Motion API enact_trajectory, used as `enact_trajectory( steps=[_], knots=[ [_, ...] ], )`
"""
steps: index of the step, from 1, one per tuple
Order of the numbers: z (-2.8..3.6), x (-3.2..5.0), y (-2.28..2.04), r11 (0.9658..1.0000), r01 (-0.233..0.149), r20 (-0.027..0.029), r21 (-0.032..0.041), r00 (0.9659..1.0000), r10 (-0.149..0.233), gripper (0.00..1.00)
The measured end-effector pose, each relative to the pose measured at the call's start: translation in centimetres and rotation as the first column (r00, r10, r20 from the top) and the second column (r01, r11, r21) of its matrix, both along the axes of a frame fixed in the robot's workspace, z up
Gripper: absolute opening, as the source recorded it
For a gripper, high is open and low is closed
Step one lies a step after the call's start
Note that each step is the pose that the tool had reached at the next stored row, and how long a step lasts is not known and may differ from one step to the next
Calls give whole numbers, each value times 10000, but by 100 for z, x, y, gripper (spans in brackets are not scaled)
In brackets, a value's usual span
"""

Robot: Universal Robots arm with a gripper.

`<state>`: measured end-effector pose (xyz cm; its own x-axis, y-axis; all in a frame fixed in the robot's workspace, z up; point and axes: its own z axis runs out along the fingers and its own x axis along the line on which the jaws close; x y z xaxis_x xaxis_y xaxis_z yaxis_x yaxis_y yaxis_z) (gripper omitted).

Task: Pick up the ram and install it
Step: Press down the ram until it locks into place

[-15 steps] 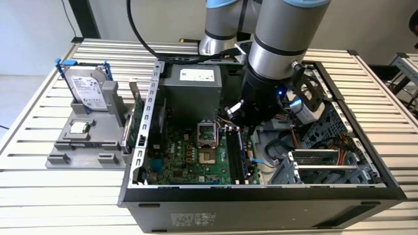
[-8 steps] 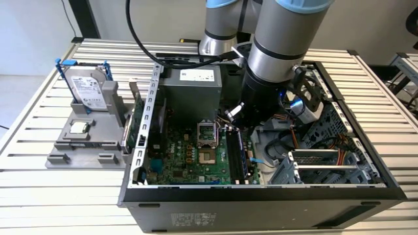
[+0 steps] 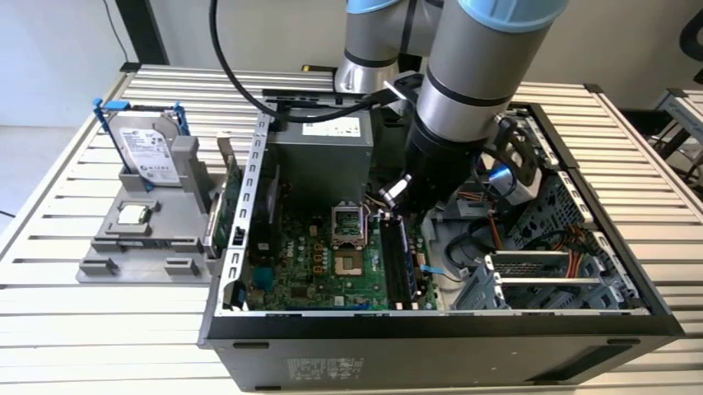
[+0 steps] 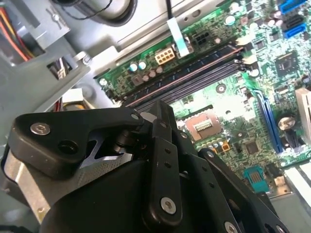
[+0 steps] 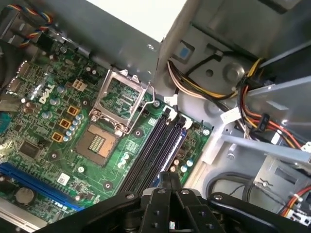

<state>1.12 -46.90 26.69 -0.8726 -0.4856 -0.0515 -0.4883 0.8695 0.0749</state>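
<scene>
Hand (image 5: 167,180) hovered directly over the memory slots (image 5: 155,145) on the motherboard (image 3: 318,263) inside the open PC case (image 3: 439,329), fingers pressed together. RAM (image 3: 398,257) sat in a slot below it, long axis near-to-far in the exterior view.

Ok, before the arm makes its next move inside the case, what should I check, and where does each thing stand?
1. Gripper lined up over the memory slots: ok.
2. The ram standing in the slots: ok in the exterior view.
3. Ram fully seated: cannot tell.
4. Cable bundle clear of the slots: ok, it lies past their ends.
5. CPU socket clear of the gripper: ok, it lies beside the slots.
</scene>
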Motion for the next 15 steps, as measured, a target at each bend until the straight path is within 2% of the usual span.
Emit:
enact_trajectory(
  steps=[2,3,7,10,15],
  knots=[
    [-1,0,0,9997,-165,1,161,9999,165,0],
    [-1,-1,0,9995,-259,1,183,9997,259,0],
    [-2,0,0,9976,-667,26,188,9978,666,0],
    [-1,0,0,9949,-988,45,184,9951,987,0],
    [-1,0,0,9877,-1551,59,182,9879,1551,0]
  ],
)
